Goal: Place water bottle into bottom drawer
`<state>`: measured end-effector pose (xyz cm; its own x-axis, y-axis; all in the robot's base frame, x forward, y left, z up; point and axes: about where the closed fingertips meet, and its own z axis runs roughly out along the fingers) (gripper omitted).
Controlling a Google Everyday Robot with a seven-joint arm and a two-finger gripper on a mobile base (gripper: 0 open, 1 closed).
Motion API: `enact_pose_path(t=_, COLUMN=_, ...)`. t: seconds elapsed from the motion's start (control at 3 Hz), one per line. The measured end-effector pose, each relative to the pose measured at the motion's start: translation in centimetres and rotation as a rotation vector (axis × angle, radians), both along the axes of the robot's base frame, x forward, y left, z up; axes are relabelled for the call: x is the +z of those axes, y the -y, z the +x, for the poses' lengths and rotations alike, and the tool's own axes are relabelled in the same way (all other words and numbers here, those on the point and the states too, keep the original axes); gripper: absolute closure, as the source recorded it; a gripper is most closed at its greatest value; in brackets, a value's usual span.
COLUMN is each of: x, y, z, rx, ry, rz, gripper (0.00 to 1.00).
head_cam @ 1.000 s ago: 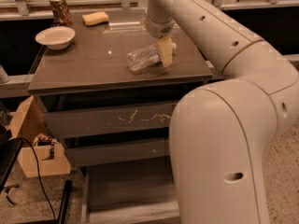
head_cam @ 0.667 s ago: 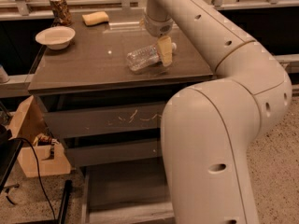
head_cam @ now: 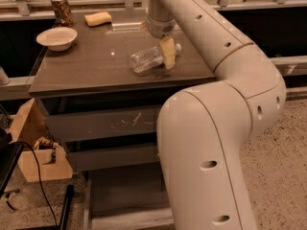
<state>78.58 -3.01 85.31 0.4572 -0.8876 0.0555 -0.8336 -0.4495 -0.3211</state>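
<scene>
The water bottle, clear and ribbed with a white cap, lies on its side on the cabinet top, cap pointing right. My gripper reaches down from above and sits at the bottle's neck end, touching or straddling it. The bottom drawer is pulled out near the floor, a wide shallow tray, partly hidden behind my arm's large elbow.
A white bowl, a patterned can and a yellow sponge stand at the back left of the top. The scratched top drawer and the middle drawer are closed. A cardboard box and a black cable lie at the left.
My arm's elbow in the foreground has swung a little to the left. The gripper and the bottle stay where they were on the cabinet top.
</scene>
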Motion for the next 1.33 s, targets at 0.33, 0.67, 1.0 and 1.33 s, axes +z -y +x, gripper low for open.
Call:
enact_pose_path(t=0.33, x=-0.71, y=-0.46, z=-0.17, rx=0.014, ry=-0.025, rz=0.001, gripper=0.00)
enact_pose_path(t=0.67, x=-1.22, y=-0.72, z=-0.31, rx=0.021, ry=-0.042, rz=0.001, gripper=0.00)
enact_pose_path(t=1.0, x=-1.22, y=-0.72, z=-0.31, rx=0.021, ry=-0.042, rz=0.001, gripper=0.19)
enact_pose_path(t=1.33, x=-1.22, y=-0.72, z=-0.31, rx=0.021, ry=-0.042, rz=0.001, gripper=0.41)
